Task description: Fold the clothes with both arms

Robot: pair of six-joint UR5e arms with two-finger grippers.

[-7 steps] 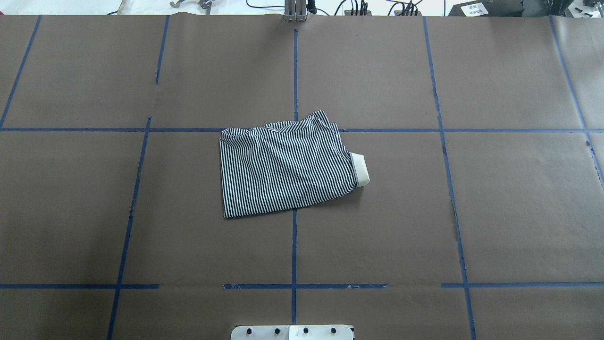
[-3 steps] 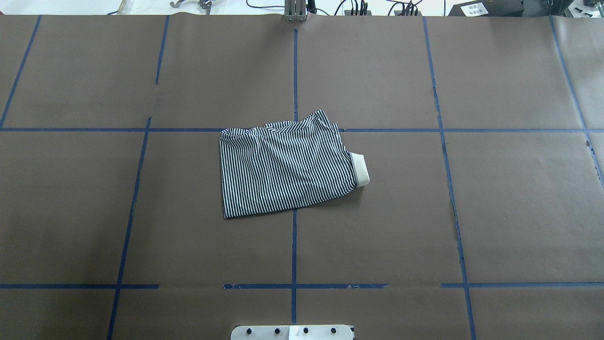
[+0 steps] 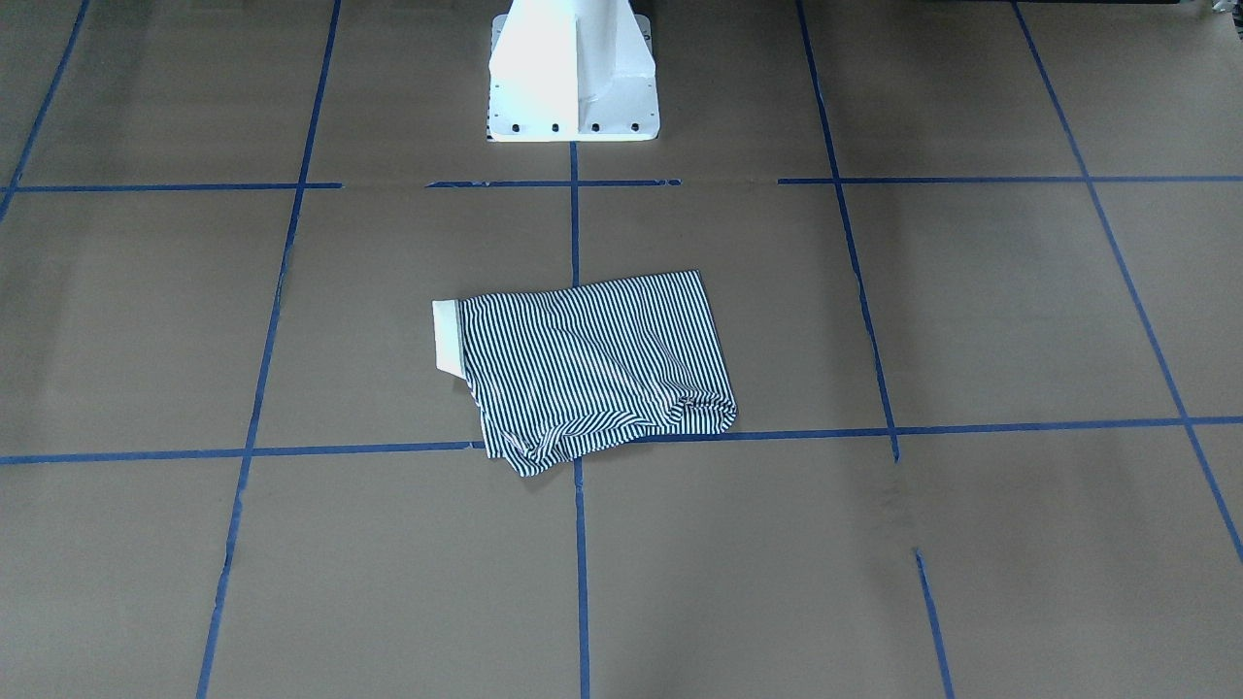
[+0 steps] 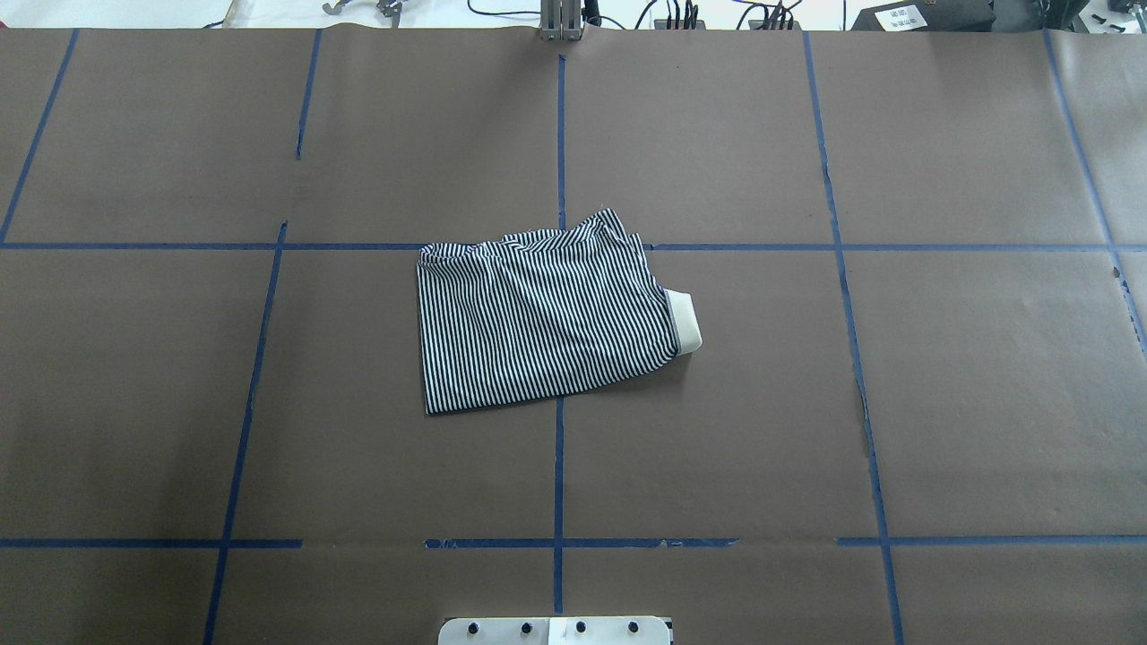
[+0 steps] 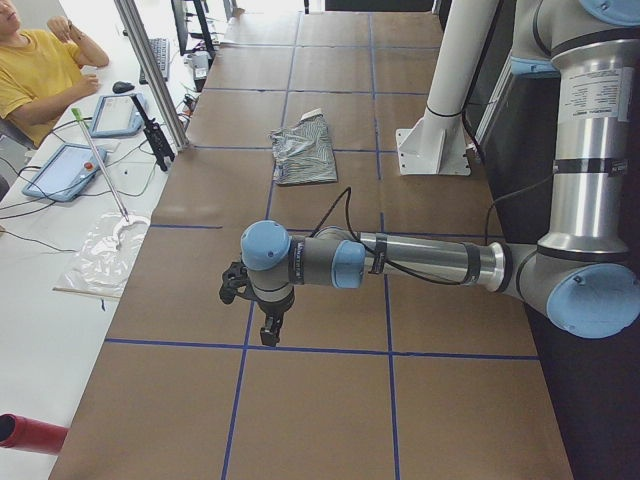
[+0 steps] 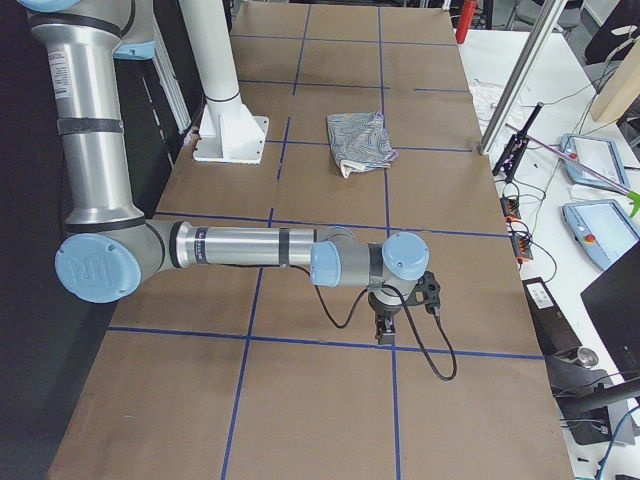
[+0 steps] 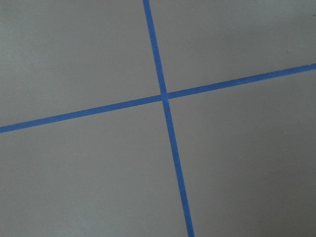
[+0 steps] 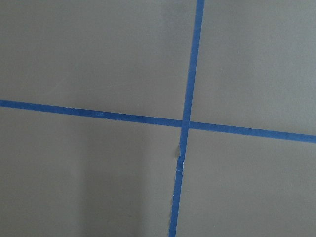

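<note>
Two grippers show only in the side views, and from there it cannot be told whether their jaws stand apart or together. The left gripper (image 5: 268,330) points down, well above the brown paper near a crossing of blue tape lines (image 5: 243,345), and nothing is seen between its fingers. The right gripper (image 6: 385,330) hangs the same way over a tape crossing at the table's other end. Each wrist camera shows only bare paper and one such crossing, with no fingers in view.

Behind them, the left arm (image 5: 420,262) and the right arm (image 6: 250,248) each reach out low and level over the table (image 4: 896,403).

Well apart from both grippers, the striped polo shirt (image 4: 547,313) lies at the table's middle, in front of the white pedestal (image 3: 573,68). It is folded into a rough rectangle across the centre tape line. Its cream collar (image 4: 684,322) sticks out at the edge toward the robot's right, and its far edge is rumpled, with a corner lapping over the cross line.

Beyond the table, a person in a yellow top (image 5: 35,70) sits beside two tablets (image 5: 65,170).
</note>
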